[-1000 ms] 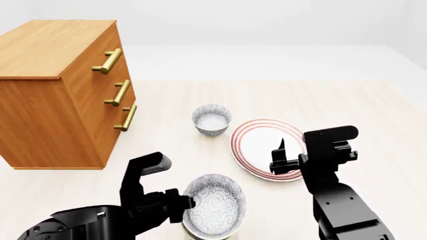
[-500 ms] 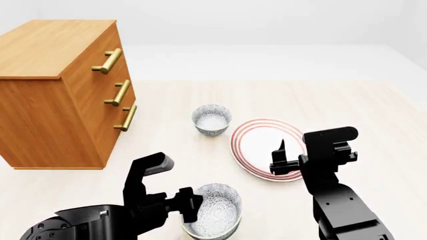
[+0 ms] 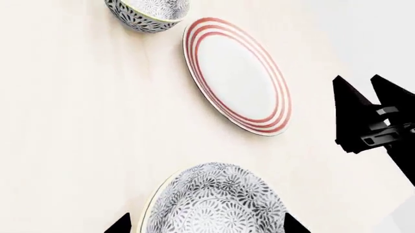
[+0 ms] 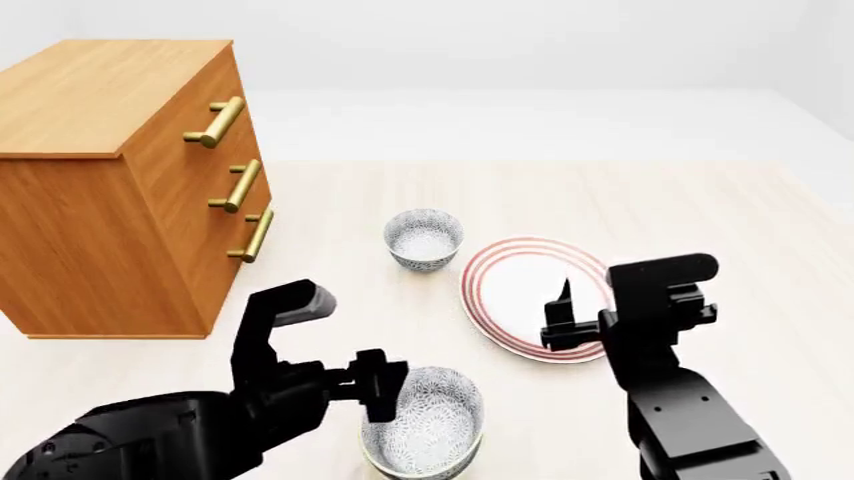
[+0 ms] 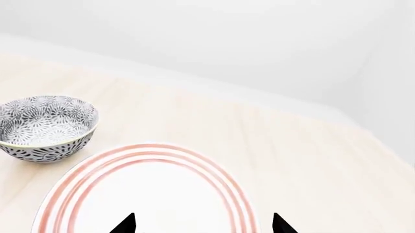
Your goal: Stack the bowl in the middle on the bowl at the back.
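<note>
I have the left gripper (image 4: 378, 385) at the near edge of the table (image 4: 747, 215), positioned at the bowl in the middle (image 4: 424, 420). In the head view, one dark finger sits against the left rim of this bowl. In the left wrist view, the two fingertips (image 3: 120, 224) show at either side of the bowl (image 3: 217, 201), which lies between them and fills the gap. The fingers bracket the bowl rim, but I cannot tell from these views whether they are pressing on it or are only placed around it.

The bowl in the middle is near and slightly left of centre in the head view, upright, with its speckled grey-and-white pattern visible. A pale rim shows just under its lower edge in the head view; I cannot tell what this belongs to.

The bowl at the back (image 4: 423, 239) stands upright, farther away, just left of the plate with red rings (image 4: 514, 290), and close to it without touching. The same bowl (image 5: 46, 127) appears beside the plate (image 5: 149, 194) in the right wrist view.

The right gripper (image 4: 562, 318) hovers over the near right part of the plate, its fingers spread apart and holding nothing.

A wooden drawer cabinet (image 4: 127, 180) with brass handles stands at the far left, well apart from both bowls.
</note>
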Robot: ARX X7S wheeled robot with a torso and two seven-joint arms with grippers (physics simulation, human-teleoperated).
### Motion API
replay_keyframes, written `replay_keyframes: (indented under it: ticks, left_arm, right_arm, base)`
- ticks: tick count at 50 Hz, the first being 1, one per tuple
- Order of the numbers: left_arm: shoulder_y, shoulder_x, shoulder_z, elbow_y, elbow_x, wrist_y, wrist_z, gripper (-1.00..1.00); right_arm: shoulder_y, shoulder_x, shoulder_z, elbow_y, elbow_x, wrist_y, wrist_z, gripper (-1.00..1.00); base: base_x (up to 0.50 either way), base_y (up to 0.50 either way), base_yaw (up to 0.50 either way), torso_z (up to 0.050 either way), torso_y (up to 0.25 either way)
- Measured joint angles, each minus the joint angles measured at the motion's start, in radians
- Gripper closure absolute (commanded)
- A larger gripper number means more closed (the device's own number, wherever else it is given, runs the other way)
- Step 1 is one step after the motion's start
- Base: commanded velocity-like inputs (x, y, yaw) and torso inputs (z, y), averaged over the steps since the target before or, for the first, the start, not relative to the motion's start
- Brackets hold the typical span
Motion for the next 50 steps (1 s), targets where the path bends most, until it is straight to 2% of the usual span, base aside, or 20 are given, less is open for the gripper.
replay_keyframes:
  ticks: [9, 20, 36, 44, 50]
  left_arm:
    - [-0.021, -0.017, -0.030, 0.083, 0.114, 0.056, 0.060, -1.00]
    - [0.007, -0.030, -0.087, 0.192, 0.313, 0.201, 0.129, -1.00]
    - [0.191, -0.083, -0.219, 0.460, 0.717, 0.487, 0.066, -1.00]
    - [0.308, -0.108, -0.300, 0.561, 0.850, 0.613, 0.022, -1.00]
    - [0.395, -0.122, -0.354, 0.613, 0.911, 0.694, 0.006, -1.00]
  right_arm:
    - [-0.011, 0.006, 0.009, -0.068, 0.010, 0.032, 0.013, -1.00]
    - [-0.042, 0.019, 0.043, -0.250, 0.032, 0.102, 0.052, -1.00]
    - [-0.095, 0.047, 0.109, -0.642, 0.068, 0.244, 0.125, -1.00]
    - [-0.141, 0.058, 0.169, -0.840, 0.097, 0.292, 0.158, -1.00]
    - [-0.197, 0.157, 0.164, -0.931, 0.192, 0.214, 0.296, -1.00]
  base:
    - [0.00, 0.00, 0.00, 0.000, 0.000]
    - [0.00, 0.00, 0.00, 0.000, 0.000]
    - [0.00, 0.00, 0.00, 0.000, 0.000]
    - [0.00, 0.00, 0.00, 0.000, 0.000]
    - [0.00, 0.00, 0.00, 0.000, 0.000]
